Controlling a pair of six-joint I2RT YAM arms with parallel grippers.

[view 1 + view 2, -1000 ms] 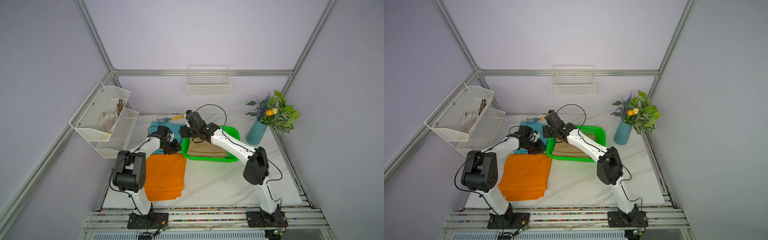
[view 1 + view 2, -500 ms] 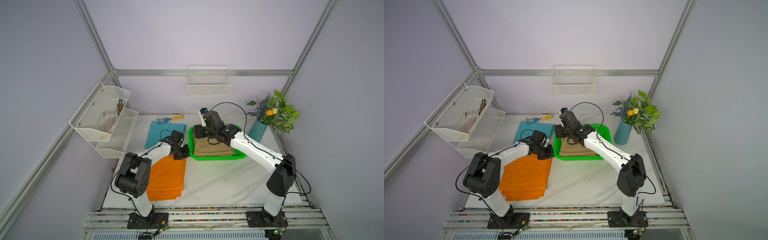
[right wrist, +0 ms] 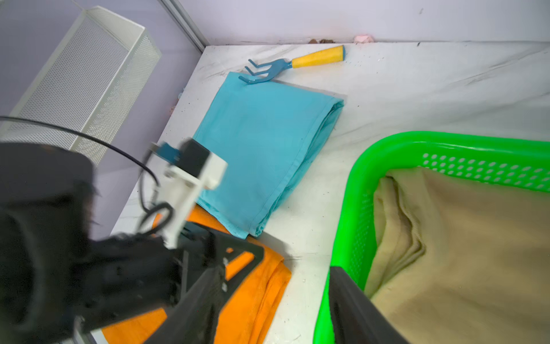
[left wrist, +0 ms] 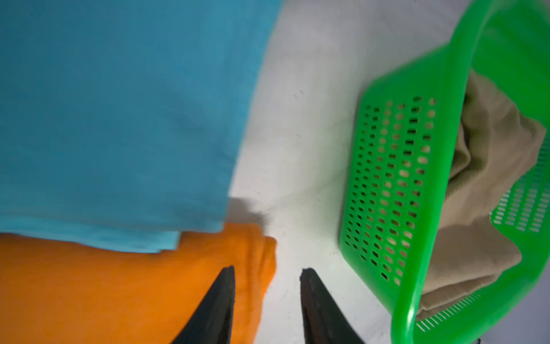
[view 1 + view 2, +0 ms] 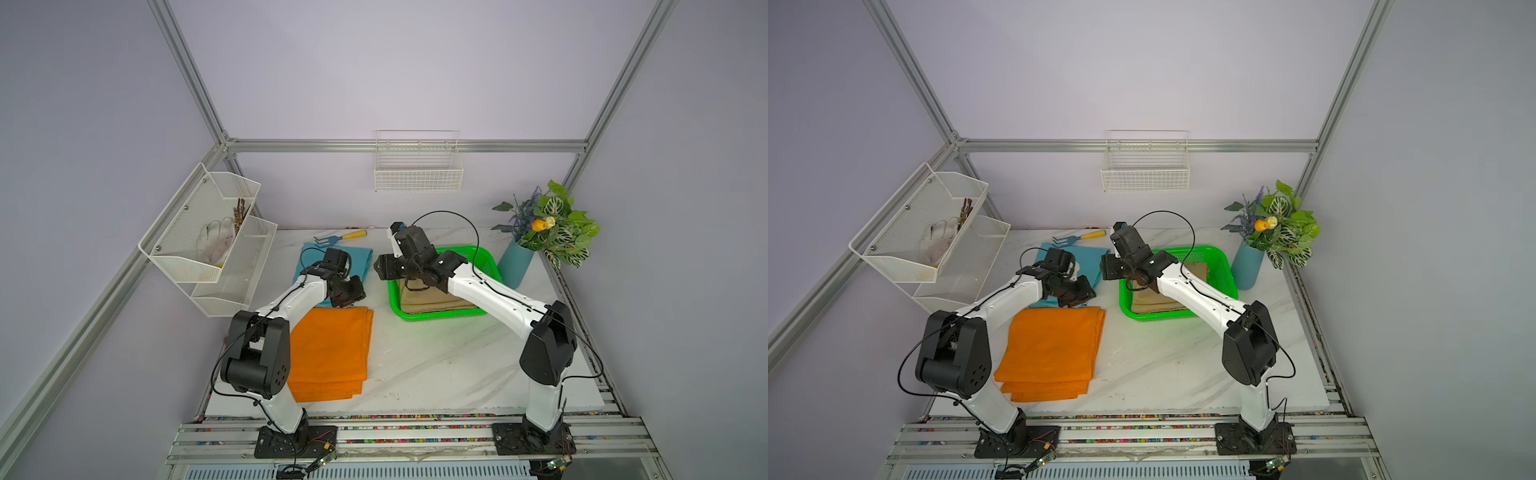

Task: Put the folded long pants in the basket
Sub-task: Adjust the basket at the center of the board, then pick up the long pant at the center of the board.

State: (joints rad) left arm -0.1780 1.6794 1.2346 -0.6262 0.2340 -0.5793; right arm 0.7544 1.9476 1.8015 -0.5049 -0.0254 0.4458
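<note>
Folded long pants: bright orange cloth stack [image 5: 328, 353] lies lower centre, probably limp; I'd pinch its folded edge, where my left gripper [image 4: 268, 269] hangs parted, empty. Light-blue folded pair [image 5: 362, 258] above; tan pair [image 5: 432, 301] inside green perforated plastic basket [image 5: 440, 316]; right gripper [image 5: 386, 270] parted, empty.

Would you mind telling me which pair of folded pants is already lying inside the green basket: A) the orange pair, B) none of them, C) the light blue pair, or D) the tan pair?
D: in a top view the tan pants lie inside the green basket, while the orange pants and the light blue pants lie on the table outside it.
</note>
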